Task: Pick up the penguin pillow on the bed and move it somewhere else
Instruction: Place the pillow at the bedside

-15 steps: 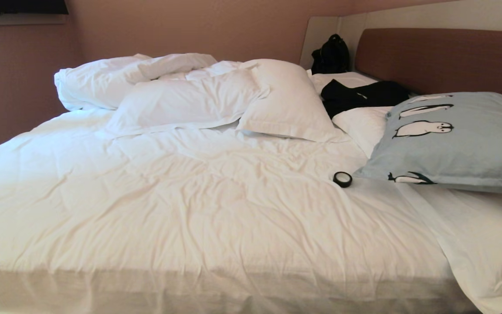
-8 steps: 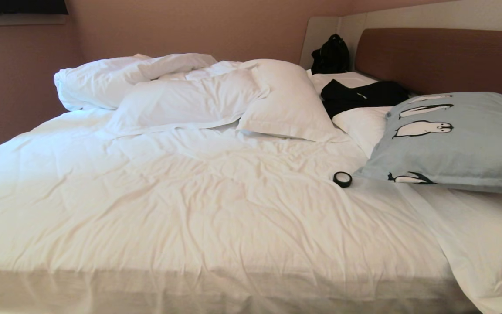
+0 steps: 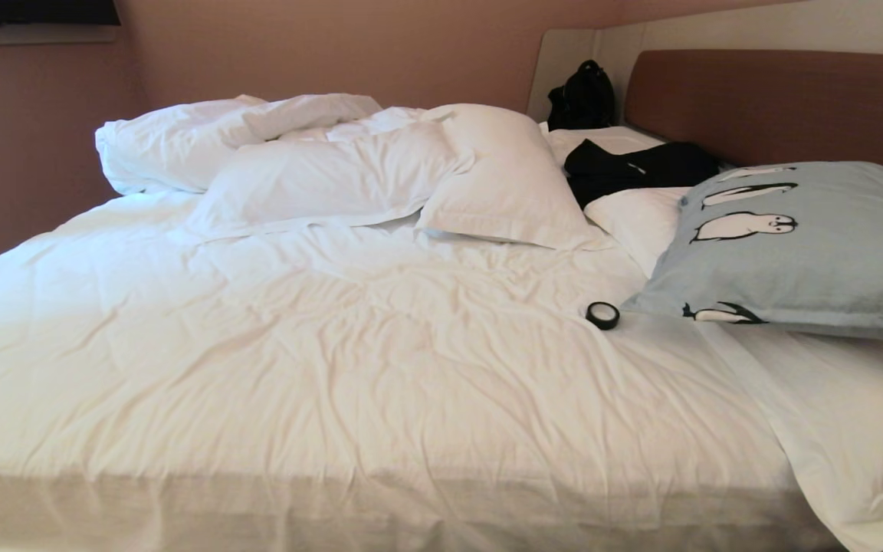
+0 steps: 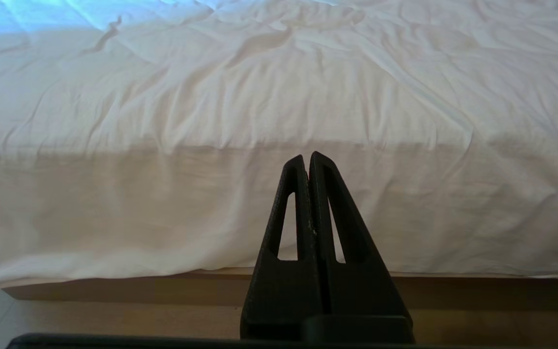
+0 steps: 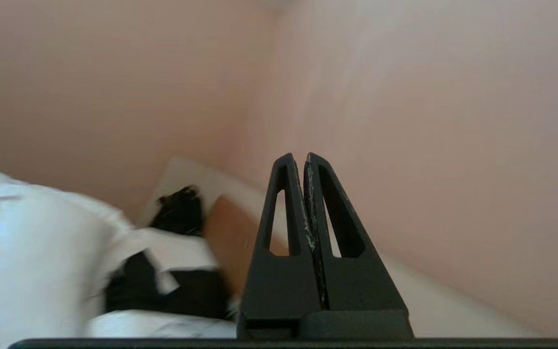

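Note:
The penguin pillow, pale blue-grey with black-and-white penguins, lies at the right of the bed, leaning on a white pillow near the brown headboard. Neither arm shows in the head view. My left gripper is shut and empty, held low before the bed's front edge. My right gripper is shut and empty, raised and pointing toward the pink wall above the headboard. The penguin pillow does not show in either wrist view.
A small black tape roll lies on the sheet just left of the penguin pillow. Plain white pillows are heaped at the back. Black clothing and a black bag sit near the headboard.

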Tool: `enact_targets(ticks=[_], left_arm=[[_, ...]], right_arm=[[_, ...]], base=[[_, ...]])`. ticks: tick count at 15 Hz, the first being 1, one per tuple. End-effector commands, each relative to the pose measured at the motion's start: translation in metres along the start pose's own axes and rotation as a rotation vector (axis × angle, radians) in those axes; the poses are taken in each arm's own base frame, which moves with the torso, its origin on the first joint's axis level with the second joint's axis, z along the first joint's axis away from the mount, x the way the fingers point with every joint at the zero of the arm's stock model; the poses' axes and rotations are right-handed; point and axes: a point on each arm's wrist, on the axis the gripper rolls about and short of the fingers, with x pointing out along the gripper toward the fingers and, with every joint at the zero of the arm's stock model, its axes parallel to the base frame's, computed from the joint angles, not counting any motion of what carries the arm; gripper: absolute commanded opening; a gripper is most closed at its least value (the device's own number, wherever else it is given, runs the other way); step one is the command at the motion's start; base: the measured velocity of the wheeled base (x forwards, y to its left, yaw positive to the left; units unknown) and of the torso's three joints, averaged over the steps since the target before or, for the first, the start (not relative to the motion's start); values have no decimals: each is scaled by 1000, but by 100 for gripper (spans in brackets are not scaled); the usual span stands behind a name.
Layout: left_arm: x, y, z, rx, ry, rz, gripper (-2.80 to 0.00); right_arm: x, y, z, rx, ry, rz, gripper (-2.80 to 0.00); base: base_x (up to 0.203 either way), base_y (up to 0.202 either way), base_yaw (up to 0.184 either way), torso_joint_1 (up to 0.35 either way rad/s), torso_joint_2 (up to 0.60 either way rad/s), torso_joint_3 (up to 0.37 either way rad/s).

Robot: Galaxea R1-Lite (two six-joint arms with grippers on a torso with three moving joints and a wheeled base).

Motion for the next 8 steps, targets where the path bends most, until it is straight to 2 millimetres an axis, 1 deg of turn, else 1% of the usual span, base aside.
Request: enact_targets(ticks=[1, 4, 8], left_arm=[[0, 0, 0, 0, 1, 0, -280], [0, 0, 0, 0, 1, -1, -280], [0, 0, 0, 0, 1, -1, -280]], right_arm=[[-6, 25, 23, -382, -305, -15, -280], [-7, 20, 25, -374, -435, -186, -280], [-9, 16, 34, -342, -673, -460, -280]], base=[[0, 0, 0, 0, 0, 0], [0, 0, 0, 0, 0, 0], [0, 0, 0, 0, 0, 0]])
